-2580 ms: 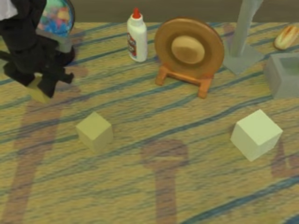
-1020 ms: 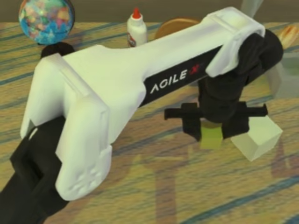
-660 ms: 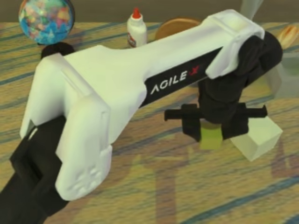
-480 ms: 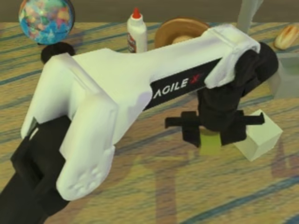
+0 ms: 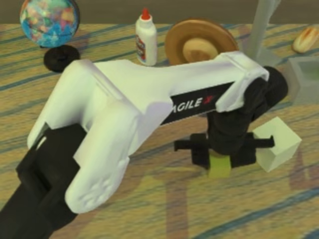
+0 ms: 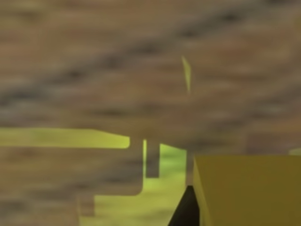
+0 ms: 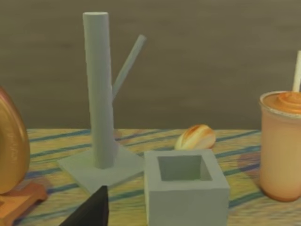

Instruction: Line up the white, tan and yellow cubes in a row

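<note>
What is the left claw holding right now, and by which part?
The left claw is shut on the yellow cube, gripping its two opposite side faces, just beside the white cube.

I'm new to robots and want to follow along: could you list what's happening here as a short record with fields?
working arm: left gripper, reaching across to the table's right half
held: yellow cube, between its fingers
neighbour: white cube, just right of it
tan cube: not visible, arm covers that area
right arm: out of the top view
background: globe, glue bottle
</note>
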### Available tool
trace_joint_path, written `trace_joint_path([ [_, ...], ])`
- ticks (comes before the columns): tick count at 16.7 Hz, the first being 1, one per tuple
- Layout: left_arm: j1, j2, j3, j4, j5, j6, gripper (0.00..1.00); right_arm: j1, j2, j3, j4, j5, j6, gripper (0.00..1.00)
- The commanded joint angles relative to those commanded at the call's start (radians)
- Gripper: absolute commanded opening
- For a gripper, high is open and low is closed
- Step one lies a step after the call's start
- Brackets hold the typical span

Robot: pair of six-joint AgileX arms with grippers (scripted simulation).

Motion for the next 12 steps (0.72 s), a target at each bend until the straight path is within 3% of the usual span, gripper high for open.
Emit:
trace_joint_path([
  [12, 0.0, 0.0, 0.0, 0.0, 0.0, 0.0, 0.9, 0.0, 0.0, 0.0, 0.0, 0.0, 0.0, 1.0],
])
